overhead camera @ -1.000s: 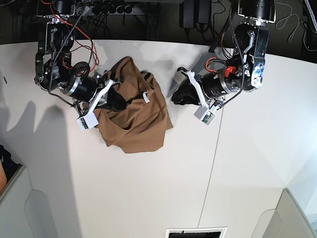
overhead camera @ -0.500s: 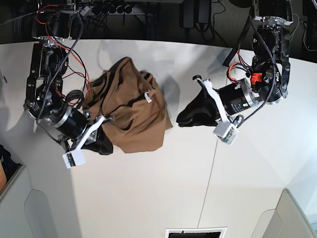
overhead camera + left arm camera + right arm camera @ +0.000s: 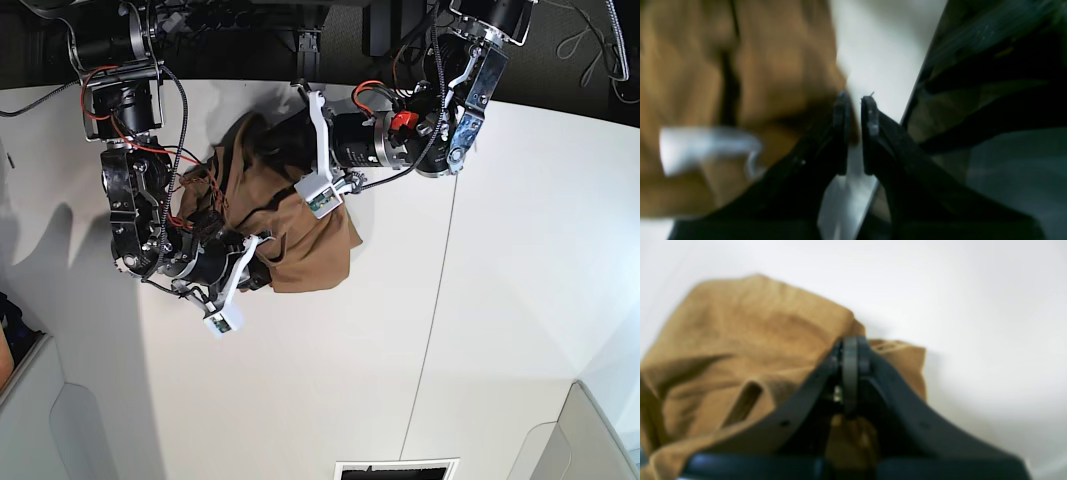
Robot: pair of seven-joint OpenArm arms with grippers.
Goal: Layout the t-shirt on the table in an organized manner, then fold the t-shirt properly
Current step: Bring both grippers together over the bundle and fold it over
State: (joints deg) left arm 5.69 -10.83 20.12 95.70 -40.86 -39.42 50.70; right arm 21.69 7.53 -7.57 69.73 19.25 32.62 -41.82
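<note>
The tan-brown t-shirt (image 3: 300,240) lies crumpled in a heap on the white table (image 3: 480,350), left of the middle. My left gripper (image 3: 272,140) reaches in from the right over the heap's far upper part. In the left wrist view this left gripper (image 3: 855,100) has a narrow gap between its black fingers, with the t-shirt (image 3: 773,50) just to its left and nothing visibly held. My right gripper (image 3: 266,278) sits at the heap's near left edge. The right wrist view shows the right gripper (image 3: 850,345) shut, with the t-shirt (image 3: 756,323) below and beyond it. No pinched cloth shows at its tips.
A thin dark seam (image 3: 432,320) runs across the table right of the shirt. The table's far edge (image 3: 560,108) borders a dark area with cables. Grey panels stand at the near left corner (image 3: 40,400) and near right corner (image 3: 600,430). A blurred white patch (image 3: 706,146) lies on the cloth.
The left arm swung from the table's right side over to the top of the shirt. The right arm came back in from the lower left to the shirt's near edge. The heap is more bunched.
</note>
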